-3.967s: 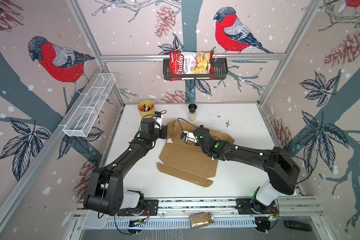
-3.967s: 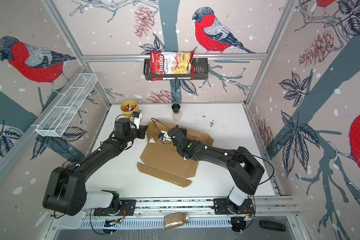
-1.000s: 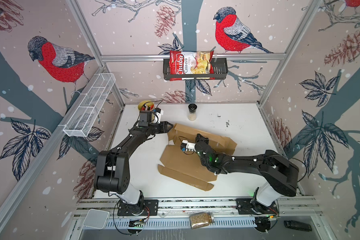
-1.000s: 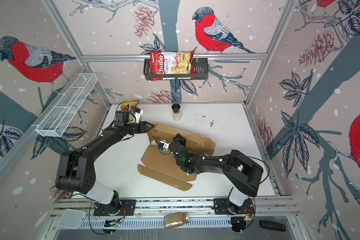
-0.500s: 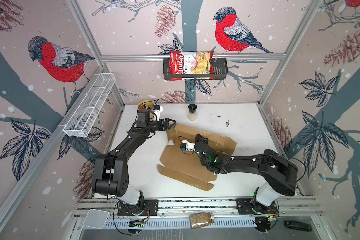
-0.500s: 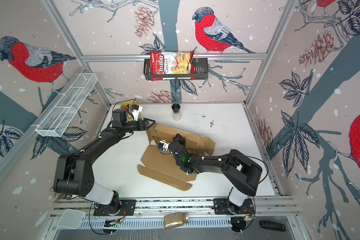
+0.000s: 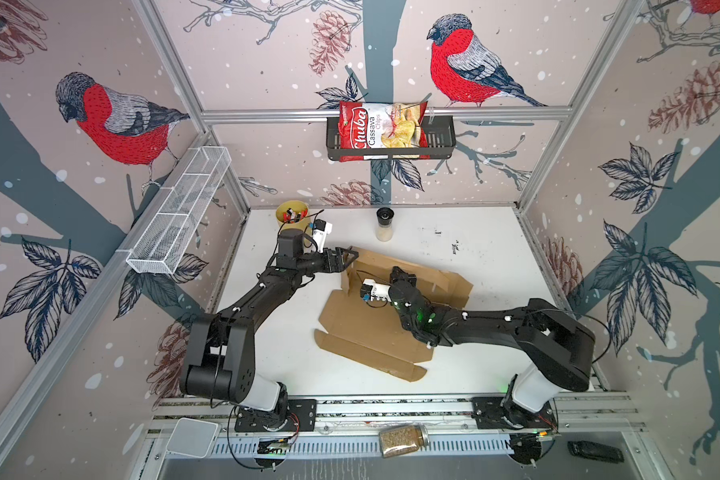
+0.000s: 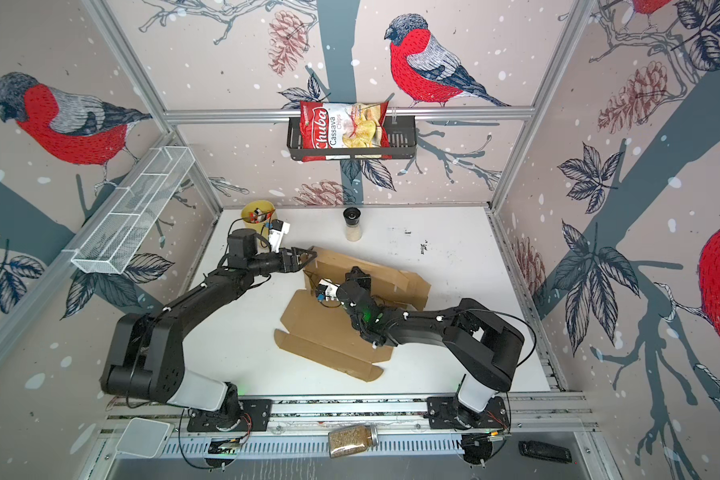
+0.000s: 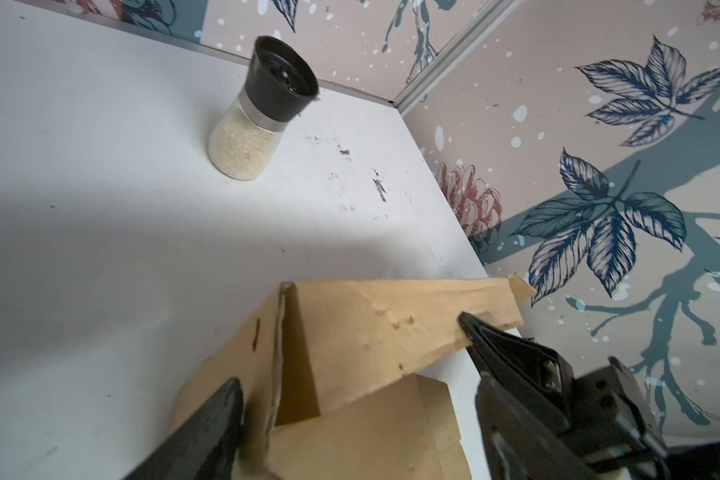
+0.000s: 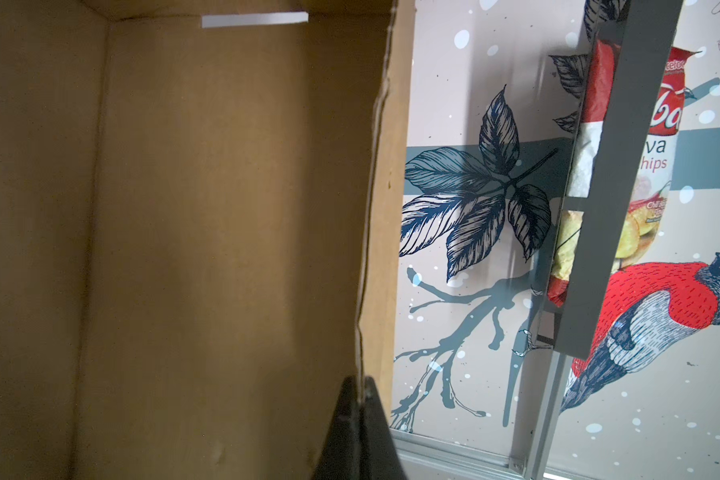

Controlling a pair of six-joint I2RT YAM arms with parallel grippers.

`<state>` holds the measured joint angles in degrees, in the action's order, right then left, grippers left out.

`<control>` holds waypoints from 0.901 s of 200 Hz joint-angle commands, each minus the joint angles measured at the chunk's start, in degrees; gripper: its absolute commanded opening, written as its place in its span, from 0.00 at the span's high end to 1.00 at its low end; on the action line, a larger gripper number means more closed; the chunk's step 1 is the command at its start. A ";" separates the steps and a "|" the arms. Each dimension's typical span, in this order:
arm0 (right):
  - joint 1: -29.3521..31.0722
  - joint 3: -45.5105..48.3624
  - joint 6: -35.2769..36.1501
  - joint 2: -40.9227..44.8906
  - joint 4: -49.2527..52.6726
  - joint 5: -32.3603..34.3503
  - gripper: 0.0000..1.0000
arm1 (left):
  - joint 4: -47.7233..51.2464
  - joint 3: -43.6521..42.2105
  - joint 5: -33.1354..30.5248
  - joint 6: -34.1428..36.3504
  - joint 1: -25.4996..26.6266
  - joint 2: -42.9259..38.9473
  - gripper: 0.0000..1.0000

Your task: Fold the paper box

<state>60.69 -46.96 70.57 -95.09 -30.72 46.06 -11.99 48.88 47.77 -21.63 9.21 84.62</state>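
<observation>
The paper box (image 7: 366, 332) (image 8: 329, 332) is brown cardboard lying partly folded mid-table, its near panel flat and its far wall raised. My left gripper (image 7: 344, 257) (image 8: 304, 255) is open at the box's far left corner. In the left wrist view the gripper (image 9: 347, 348) straddles that corner of the box (image 9: 371, 324), the upright side flap close to one finger (image 9: 213, 424). My right gripper (image 7: 400, 274) (image 8: 356, 276) reaches into the box. In the right wrist view the gripper (image 10: 360, 388) is shut on the top edge of a box wall (image 10: 225, 208).
A salt grinder (image 7: 384, 224) (image 9: 258, 112) stands behind the box, a yellow cup (image 7: 292, 214) at the far left corner. A chips bag (image 7: 381, 131) sits in a black wall basket, a white wire basket (image 7: 179, 212) hangs on the left wall, and a jar (image 7: 404, 438) lies on the front rail.
My left gripper has opened wide and shifted slightly toward the box's far left corner. The right gripper has kept its grip and place.
</observation>
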 commanded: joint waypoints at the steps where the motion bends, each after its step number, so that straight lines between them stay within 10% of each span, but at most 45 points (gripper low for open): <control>1: -0.13 -0.22 -0.44 -0.14 4.01 -2.62 1.00 | -8.30 -3.76 2.15 -3.40 0.37 -0.86 0.15; 114: -0.41 -0.98 -0.50 -0.15 4.26 -3.35 1.00 | -43.76 -22.96 -6.97 -15.45 -3.22 -7.98 0.18; 180: -0.49 -1.22 -0.69 -0.28 4.35 -3.61 1.00 | -42.19 -26.04 -13.79 -16.33 -12.37 -14.18 0.16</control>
<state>60.18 -48.07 70.52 -95.24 -29.47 45.15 -53.01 23.22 37.98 -37.28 -0.64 70.28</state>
